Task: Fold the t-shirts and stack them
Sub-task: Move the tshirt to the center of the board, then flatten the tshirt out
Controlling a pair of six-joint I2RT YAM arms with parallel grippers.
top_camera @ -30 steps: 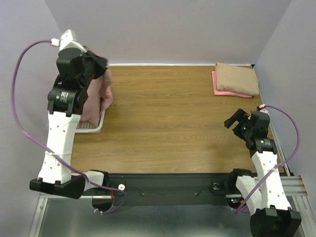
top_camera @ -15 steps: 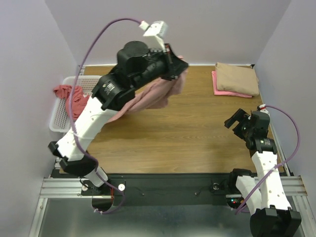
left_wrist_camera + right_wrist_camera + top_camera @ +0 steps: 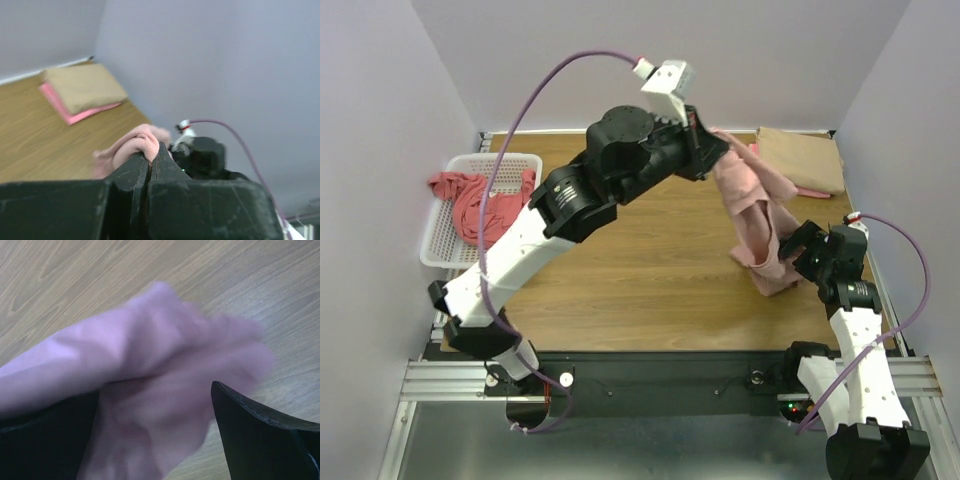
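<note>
My left gripper (image 3: 712,143) (image 3: 150,156) is shut on a bunched fold of the dusty-pink t-shirt (image 3: 757,215) (image 3: 136,144), held high over the right side of the table. The cloth hangs down, and its lower end is in front of my right gripper (image 3: 798,246). In the right wrist view the blurred shirt (image 3: 150,365) fills the space between the spread fingers of the open right gripper (image 3: 155,392). A tan t-shirt (image 3: 802,158) (image 3: 82,86) lies folded on a bright pink one (image 3: 807,190) (image 3: 75,115) at the back right. A coral-red t-shirt (image 3: 472,198) lies crumpled in the basket.
The white mesh basket (image 3: 436,246) stands at the left edge of the wooden table (image 3: 620,260). Grey walls close in the back and both sides. My left arm (image 3: 550,215) stretches diagonally across the table's middle.
The left arm has swung from the basket on the left over to the right, carrying the dusty-pink shirt until it hangs at the right gripper. The right arm has not moved.
</note>
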